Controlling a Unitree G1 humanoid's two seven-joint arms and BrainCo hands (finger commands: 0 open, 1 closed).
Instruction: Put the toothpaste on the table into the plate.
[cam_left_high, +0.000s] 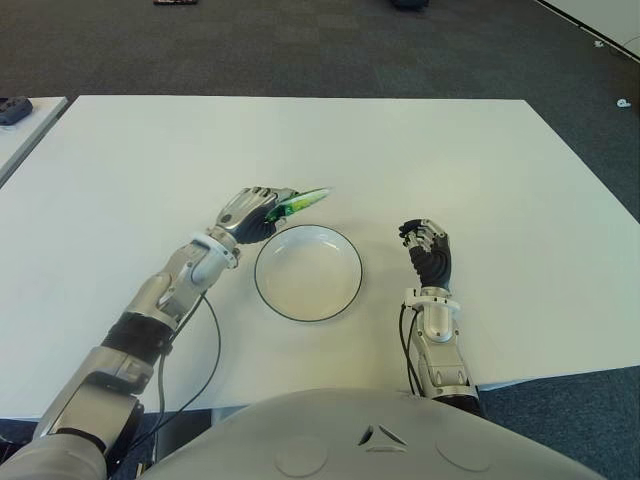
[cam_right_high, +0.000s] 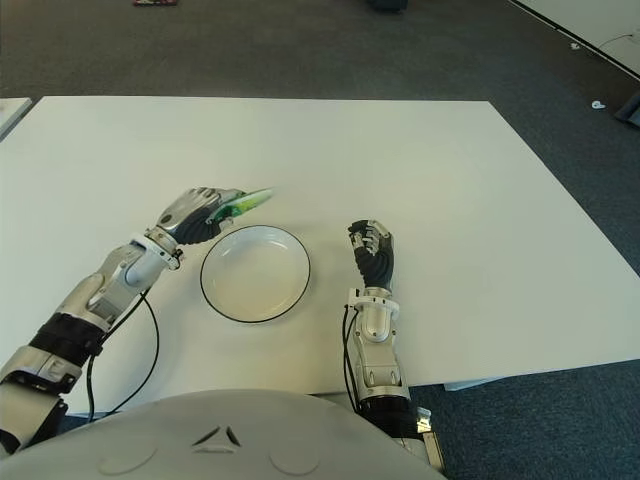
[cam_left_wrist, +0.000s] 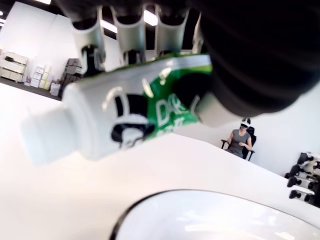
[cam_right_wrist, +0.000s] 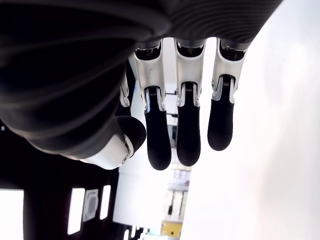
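Observation:
My left hand (cam_left_high: 252, 211) is shut on a green and white toothpaste tube (cam_left_high: 301, 203), held just past the far left rim of the white plate (cam_left_high: 342, 293). The tube's flat end sticks out to the right over the plate's far edge. In the left wrist view the tube (cam_left_wrist: 125, 117) is clamped between thumb and fingers, its white cap end free, with the dark-edged plate rim (cam_left_wrist: 150, 205) right below. The plate holds nothing. My right hand (cam_left_high: 427, 250) shows to the right of the plate, fingers relaxed and holding nothing (cam_right_wrist: 180, 135).
The white table (cam_left_high: 450, 160) spreads wide around the plate. A second table's corner with a dark object (cam_left_high: 14, 108) is at the far left. Dark carpet lies beyond the table's far edge. A cable (cam_left_high: 213, 340) hangs from my left forearm.

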